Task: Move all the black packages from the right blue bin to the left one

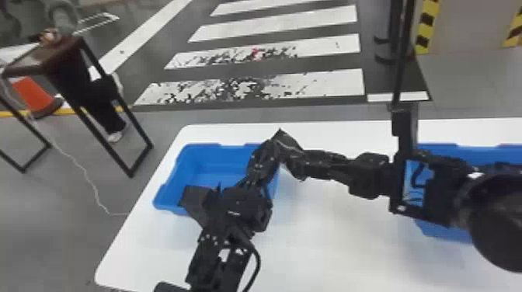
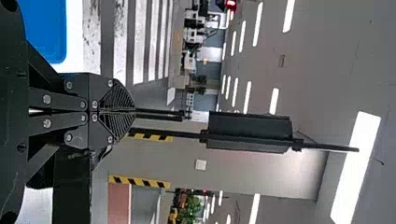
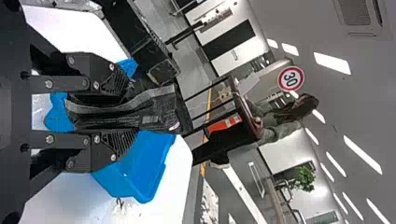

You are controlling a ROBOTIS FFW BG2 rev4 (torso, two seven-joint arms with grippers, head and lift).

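Note:
My right gripper reaches leftward from the right side, just right of the left blue bin. In the right wrist view, a black package with a grey stripe is pinched between the two fingers of my right gripper. That package is at the bin's right side in the head view. Close beside it is my left gripper, over the bin's right edge. My left gripper has its fingers together in the left wrist view. The right blue bin is largely hidden behind my right arm.
Both bins stand on a white table. My left arm crosses the left bin's near right corner, while my right arm spans the gap between bins. Beyond the table's left edge are a dark stand and an orange cone.

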